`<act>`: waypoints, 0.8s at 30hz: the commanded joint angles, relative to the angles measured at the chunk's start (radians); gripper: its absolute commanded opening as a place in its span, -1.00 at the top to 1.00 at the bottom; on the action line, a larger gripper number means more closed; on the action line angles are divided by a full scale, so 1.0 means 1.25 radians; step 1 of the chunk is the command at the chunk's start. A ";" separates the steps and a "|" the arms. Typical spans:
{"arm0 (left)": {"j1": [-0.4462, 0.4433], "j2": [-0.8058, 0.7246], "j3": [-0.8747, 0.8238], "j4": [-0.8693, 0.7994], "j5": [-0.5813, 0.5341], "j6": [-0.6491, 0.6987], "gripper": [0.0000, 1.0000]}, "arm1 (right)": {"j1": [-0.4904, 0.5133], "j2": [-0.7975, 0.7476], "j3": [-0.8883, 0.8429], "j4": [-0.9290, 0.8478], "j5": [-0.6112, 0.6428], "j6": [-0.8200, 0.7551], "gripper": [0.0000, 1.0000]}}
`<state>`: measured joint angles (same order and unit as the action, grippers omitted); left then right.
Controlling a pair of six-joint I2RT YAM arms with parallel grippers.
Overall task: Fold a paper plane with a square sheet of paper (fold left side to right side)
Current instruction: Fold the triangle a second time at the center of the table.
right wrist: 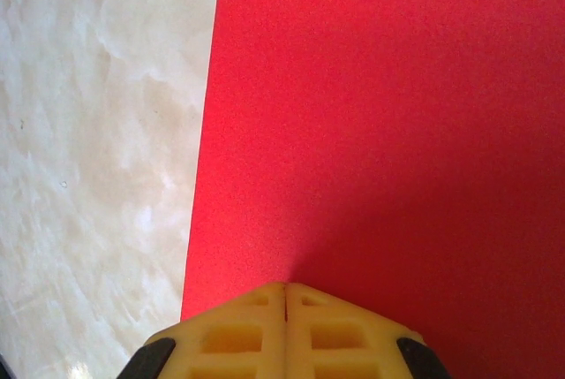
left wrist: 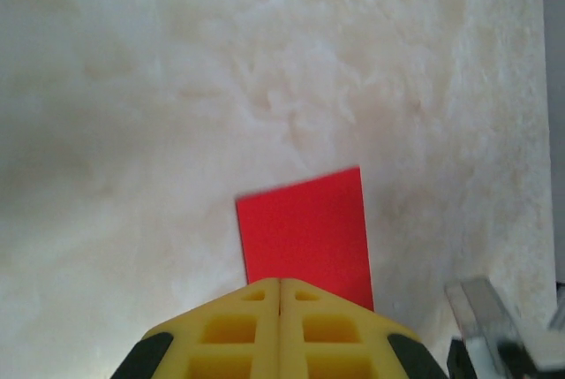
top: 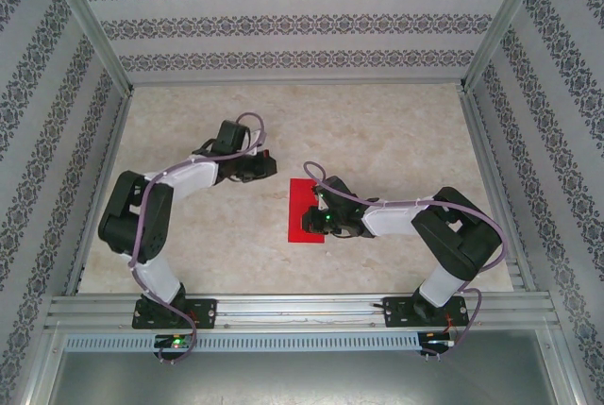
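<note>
closed right tool sits over red sheet.

- Top: above and behind, looking down on the desk.
- Left wrist: views the paper from farther off.
- Right wrist: close over the paper all 3 share.

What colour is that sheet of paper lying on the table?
The sheet of paper is plain bright red, with no markings. The right wrist view shows it best.
</note>
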<state>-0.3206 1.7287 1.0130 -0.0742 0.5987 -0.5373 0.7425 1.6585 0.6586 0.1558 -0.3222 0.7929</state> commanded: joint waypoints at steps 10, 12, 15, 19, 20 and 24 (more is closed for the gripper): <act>-0.092 -0.004 -0.141 0.173 0.105 -0.138 0.99 | -0.011 0.037 -0.031 -0.141 0.007 -0.021 1.00; -0.109 0.016 -0.133 0.177 0.106 -0.137 0.99 | -0.009 0.042 -0.029 -0.140 0.004 -0.021 1.00; -0.128 0.044 -0.115 0.161 0.094 -0.126 0.99 | -0.010 0.046 -0.025 -0.139 -0.001 -0.022 1.00; -0.138 0.069 -0.101 0.138 0.064 -0.107 0.99 | -0.007 0.045 -0.023 -0.139 -0.002 -0.022 1.00; -0.137 0.074 -0.099 0.128 0.055 -0.099 0.99 | -0.007 0.044 -0.023 -0.139 -0.002 -0.023 1.00; -0.138 0.099 -0.101 0.128 0.050 -0.092 0.99 | -0.007 0.044 -0.022 -0.139 0.000 -0.021 1.00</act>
<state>-0.4847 1.8332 0.8642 0.0963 0.6773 -0.6811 0.7349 1.6615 0.6613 0.1482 -0.3450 0.7849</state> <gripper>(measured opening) 0.036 0.047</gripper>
